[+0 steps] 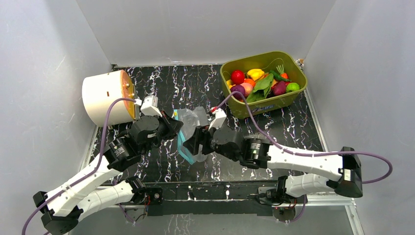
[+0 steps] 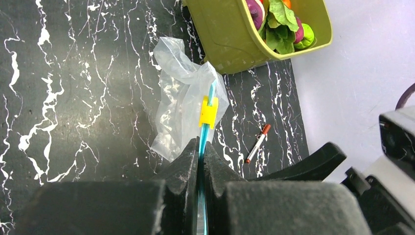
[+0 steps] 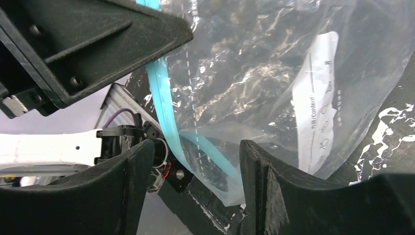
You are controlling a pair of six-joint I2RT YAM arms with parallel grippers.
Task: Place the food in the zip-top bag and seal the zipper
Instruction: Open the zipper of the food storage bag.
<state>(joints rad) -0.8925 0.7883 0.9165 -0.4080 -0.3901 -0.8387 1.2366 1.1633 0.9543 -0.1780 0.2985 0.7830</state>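
The zip-top bag hangs crumpled and empty-looking above the dark table, its white label facing the right wrist view. My left gripper is shut on the zipper, just below a yellow slider. My right gripper stands open around the bag's lower corner, where the teal zipper bends between its fingers without being pinched. In the top view the left gripper and right gripper meet at the bag. The food lies piled in the olive-green tub.
A white drum with an orange face lies on its side at the back left. A red-and-white pen rests on the table near the tub. White walls enclose the table on three sides.
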